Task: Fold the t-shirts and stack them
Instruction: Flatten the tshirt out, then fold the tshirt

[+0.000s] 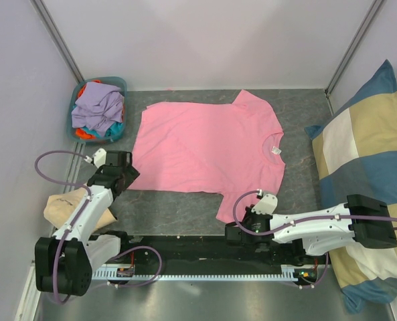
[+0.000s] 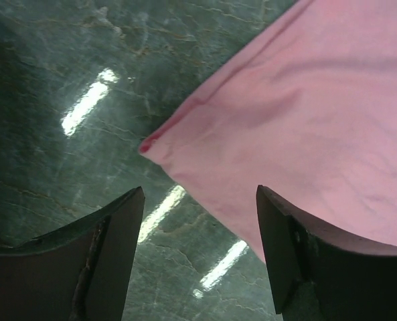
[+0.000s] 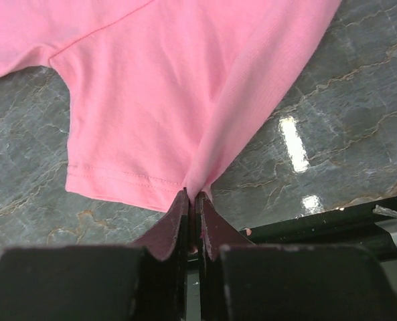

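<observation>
A bright pink t-shirt lies spread flat on the dark table, its white neck label toward the right. My left gripper hovers at the shirt's near left hem corner. In the left wrist view that gripper is open, with the pink corner just ahead and cloth reaching toward the right finger. My right gripper is shut on the edge of the near sleeve, and the cloth puckers up into its closed tips. More t-shirts, lavender, teal and orange, are heaped in a basket.
The teal basket stands at the back left corner. A large blue-and-cream checked cushion fills the right side. A tan cloth bundle lies by the left arm. A black rail runs along the near edge.
</observation>
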Available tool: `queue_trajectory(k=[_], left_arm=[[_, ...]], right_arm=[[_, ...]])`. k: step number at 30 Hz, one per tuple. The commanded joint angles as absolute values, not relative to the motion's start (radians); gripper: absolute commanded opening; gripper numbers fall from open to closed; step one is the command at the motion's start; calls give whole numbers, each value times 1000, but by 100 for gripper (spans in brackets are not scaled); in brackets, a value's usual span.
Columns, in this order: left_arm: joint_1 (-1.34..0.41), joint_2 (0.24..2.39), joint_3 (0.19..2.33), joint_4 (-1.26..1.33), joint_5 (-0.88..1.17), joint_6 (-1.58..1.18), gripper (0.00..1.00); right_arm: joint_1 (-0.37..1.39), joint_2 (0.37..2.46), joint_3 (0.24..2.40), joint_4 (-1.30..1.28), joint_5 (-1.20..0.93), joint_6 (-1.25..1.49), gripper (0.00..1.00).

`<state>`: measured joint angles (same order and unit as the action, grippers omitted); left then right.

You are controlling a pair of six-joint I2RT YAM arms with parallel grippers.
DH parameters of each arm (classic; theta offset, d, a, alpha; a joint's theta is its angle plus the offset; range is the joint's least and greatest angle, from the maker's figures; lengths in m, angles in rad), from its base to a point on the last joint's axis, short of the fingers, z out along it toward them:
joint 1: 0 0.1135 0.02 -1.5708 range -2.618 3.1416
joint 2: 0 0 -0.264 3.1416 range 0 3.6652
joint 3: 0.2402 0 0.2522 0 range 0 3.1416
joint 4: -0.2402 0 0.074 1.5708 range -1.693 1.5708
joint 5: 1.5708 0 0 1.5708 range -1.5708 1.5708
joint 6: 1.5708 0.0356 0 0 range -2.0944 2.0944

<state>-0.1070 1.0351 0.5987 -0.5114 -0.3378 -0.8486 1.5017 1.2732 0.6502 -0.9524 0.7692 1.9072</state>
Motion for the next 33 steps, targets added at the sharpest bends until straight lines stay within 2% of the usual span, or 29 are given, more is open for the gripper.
queue_trajectory(k=[1,15,33], left_arm=[[-89,1094,578,-512,-393,-905,75],[-87,1177,584,-443,-419,-907,65],[-51,1278,634,-391,-426,-890,64]], right_arm=[[1496,1241,640,-930,808,1888,6],[1491,1232,632,-927,802,1882,6],[1482,1218,621,-925,798,1859,6]])
